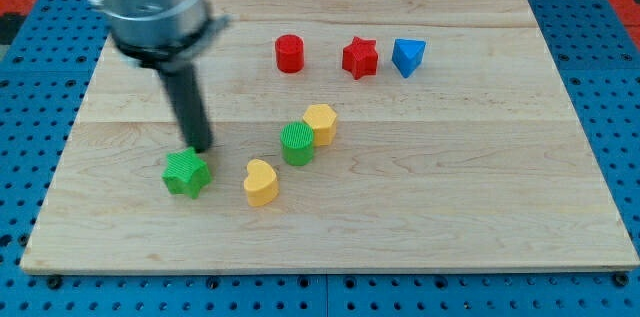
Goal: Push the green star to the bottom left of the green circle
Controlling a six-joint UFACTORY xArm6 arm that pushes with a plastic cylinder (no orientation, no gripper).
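Your tip [203, 149] sits touching far edge of green star [187, 173]; rod only, no jaws to open or close. Star lies well left and slightly near of green circle [297, 143], yellow heart [261, 182] between. Judged mostly placed; you may still nudge star right, closer to circle.

My tip [202, 147] is resting just above the green star [187, 173], touching or nearly touching its top edge. A yellow heart [261, 182] is sitting just to the star's right, blocking that side. The green circle [297, 143] is touching a yellow block [320, 123] at its upper right. Bare board [480, 187] is lying open left of the circle. A red cylinder [289, 53], red star [360, 57] and blue block [407, 56] are standing well apart, toward the view's top.
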